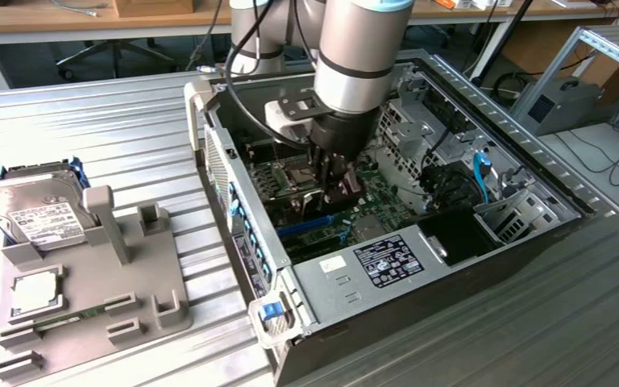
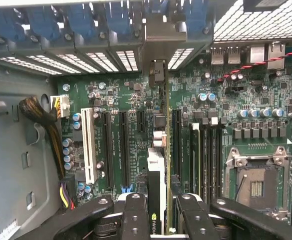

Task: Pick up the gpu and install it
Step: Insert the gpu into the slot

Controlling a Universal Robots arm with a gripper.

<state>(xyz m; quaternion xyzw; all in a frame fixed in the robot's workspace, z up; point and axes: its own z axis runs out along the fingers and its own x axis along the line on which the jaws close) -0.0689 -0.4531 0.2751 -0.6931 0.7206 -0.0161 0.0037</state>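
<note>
We see the pincer [image 2: 160, 201] lowered into the open computer case [image 1: 396, 300], narrowed onto the gpu [image 2: 156, 170], with one finger pressed against each face of the card. From the wrist view the card shows edge-on and upright, running straight out from between the fingers [image 2: 136, 212] toward the case's rear wall. Its far end meets the metal slot bracket [image 2: 158, 72] there. A green logo sits on the part of the card nearest the pincer.

Directly beneath the pincer lies the green motherboard [image 2: 121, 100], and the gpu stands in line with one of its long black expansion slots. We cannot tell whether the card's lower edge is seated in that slot. On one side of the pincer are more black slots and a white slot [image 2: 90, 145], and beyond them a bundle of cables [image 2: 41, 120] near the case wall. On the other side are the memory slots and the open processor socket [image 2: 255, 182].

In the exterior view the arm comes down from above and the pincer stands near the middle of the case. Well apart from the pincer, toward the exterior view's left, a grey holder [image 1: 94, 298] rests on the ribbed metal surface [image 1: 94, 121]. It carries a hard drive [image 1: 35, 214], a square processor chip [image 1: 35, 292] and a narrow green memory stick [image 1: 71, 316].
</note>
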